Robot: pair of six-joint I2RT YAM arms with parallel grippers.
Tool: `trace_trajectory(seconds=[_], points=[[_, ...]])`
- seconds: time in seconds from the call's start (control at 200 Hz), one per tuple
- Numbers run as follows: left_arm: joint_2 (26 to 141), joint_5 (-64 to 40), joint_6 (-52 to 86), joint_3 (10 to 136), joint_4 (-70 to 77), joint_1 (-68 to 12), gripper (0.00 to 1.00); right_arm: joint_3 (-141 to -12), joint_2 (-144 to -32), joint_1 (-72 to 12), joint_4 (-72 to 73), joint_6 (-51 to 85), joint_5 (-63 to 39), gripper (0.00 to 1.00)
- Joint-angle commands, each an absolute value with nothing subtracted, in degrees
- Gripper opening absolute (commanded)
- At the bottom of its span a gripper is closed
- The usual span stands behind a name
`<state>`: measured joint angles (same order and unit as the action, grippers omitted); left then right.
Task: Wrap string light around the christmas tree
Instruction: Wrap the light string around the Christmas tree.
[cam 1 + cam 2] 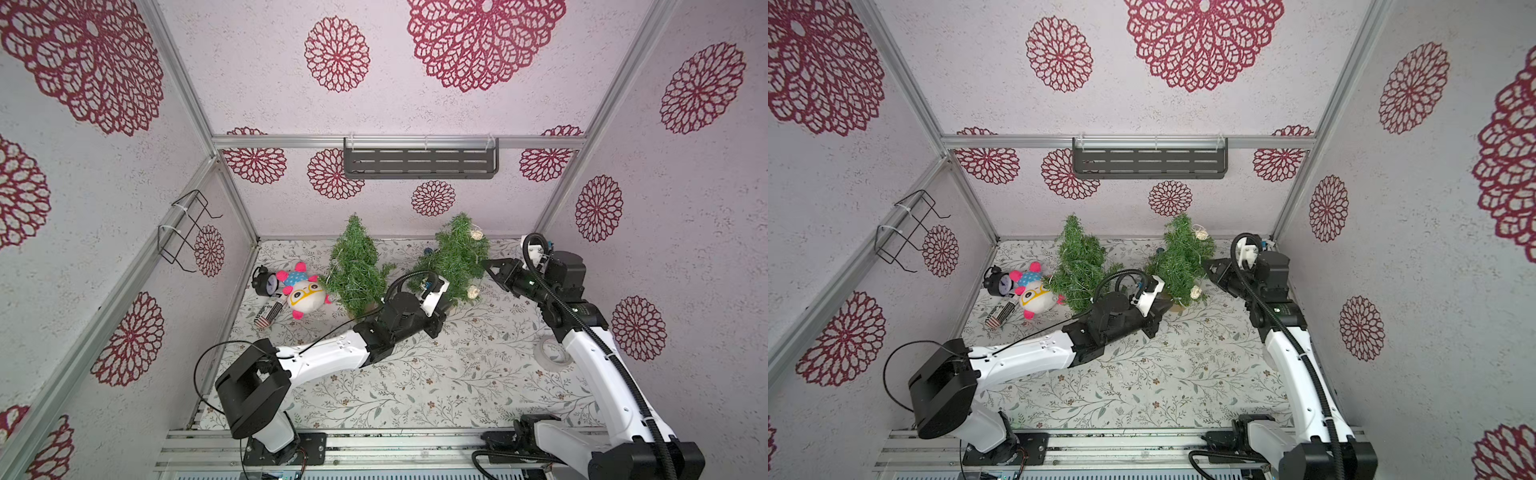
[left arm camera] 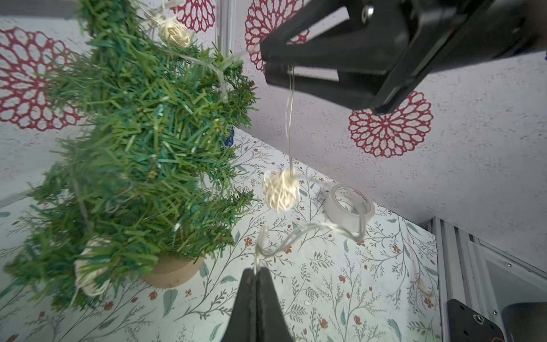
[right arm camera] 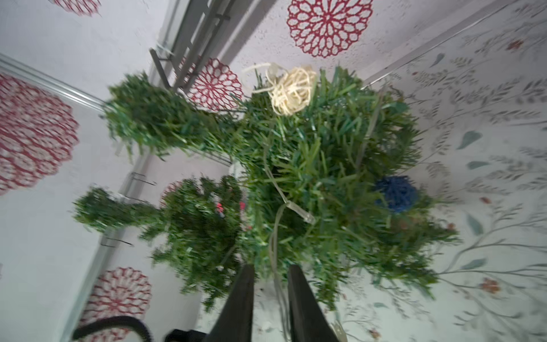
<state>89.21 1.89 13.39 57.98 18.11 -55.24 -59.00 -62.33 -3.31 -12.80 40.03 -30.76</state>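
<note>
The left gripper (image 2: 256, 271), at 6 o'clock of the christmas tree (image 1: 457, 257), is pressed together on the string light (image 2: 313, 226). The wire already drapes the upper branches. The right gripper (image 3: 270, 268), at the tree's 3 o'clock, stands parted with the wire loose between its fingers.

I would carry the pinched slack round the lower branches under light tension (the rattan balls may snag).

On the floral table (image 1: 436, 386), a second tree (image 1: 355, 266) stands at 11 o'clock, a plush toy (image 1: 305, 295) and an alarm clock (image 1: 264, 280) at 10, and a tape roll (image 1: 552, 353) at 3. Red medallions pattern the walls.
</note>
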Motion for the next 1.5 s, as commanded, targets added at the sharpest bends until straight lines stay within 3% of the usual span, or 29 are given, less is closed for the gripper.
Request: trace_trajectory(seconds=[0.0,0.125,0.315,0.57,0.826,0.976,1.236,1.496], points=[[85.49,4.52,14.84,57.18,12.49,-55.55,0.0,-61.88,-59.63,-3.08,-18.4,30.41,-26.4,0.39],[82.2,5.66,15.27,56.6,10.4,-55.55,0.0,-64.97,-59.07,-3.08,-22.77,24.52,-22.32,0.5],[79.37,8.92,13.05,58.08,5.18,-55.42,0.0,-66.12,-58.79,-3.79,-19.95,21.93,-23.38,0.55],[80.01,10.03,9.86,66.58,-5.4,-50.89,0.0,-66.6,-61.4,-14.31,-8.76,12.99,-17.63,0.67],[86.32,4.5,7.04,78.36,-10.33,-40.86,0.0,-72.87,-67.37,-15.91,-3.81,10.73,-14.45,0.68],[93.08,2.45,3.21,88.38,-12.74,-37.77,0.0,-76.21,-67.88,-12.04,-5.32,11.35,-11.84,0.68],[102.74,-0.77,-0.04,99.17,-12.32,-33.97,0.0,-77.97,-70.76,-3.46,-3.05,16.93,-15.81,0.62],[113.78,-6.31,-13.91,106.57,-3.32,-32.84,0.0,-92.68,-88.42,-2.11,-5.19,12.82,-25.98,0.48]])
